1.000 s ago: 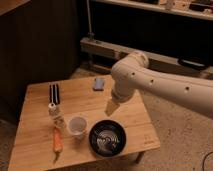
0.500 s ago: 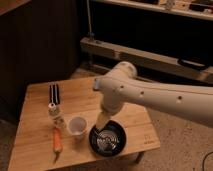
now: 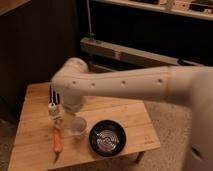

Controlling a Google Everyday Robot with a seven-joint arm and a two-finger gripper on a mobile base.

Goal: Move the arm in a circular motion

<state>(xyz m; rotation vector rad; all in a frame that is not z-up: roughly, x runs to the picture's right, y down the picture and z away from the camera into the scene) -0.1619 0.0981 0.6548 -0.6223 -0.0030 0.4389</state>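
The arm (image 3: pixel 125 82) is a thick white tube with small dark dots. It reaches in from the right edge and crosses above the wooden table (image 3: pixel 130 112) to a bend at the left. From that bend a short link drops down to the pale gripper (image 3: pixel 69 118), which hangs well above the left-middle of the table. It appears just beside a small clear cup (image 3: pixel 78 126) and a white bottle (image 3: pixel 52 109). The arm's last link hides part of the gripper.
A black bowl (image 3: pixel 107 136) stands near the table's front edge, right of the cup. An orange carrot (image 3: pixel 57 141) lies at the front left. Dark upright utensils (image 3: pixel 54 93) stand behind the bottle. A metal shelf frame (image 3: pixel 130 52) runs behind the table.
The arm has swung leftward across the table: its bend and gripper went from the right-middle, past the bowl, to the left side by the cup and bottle.
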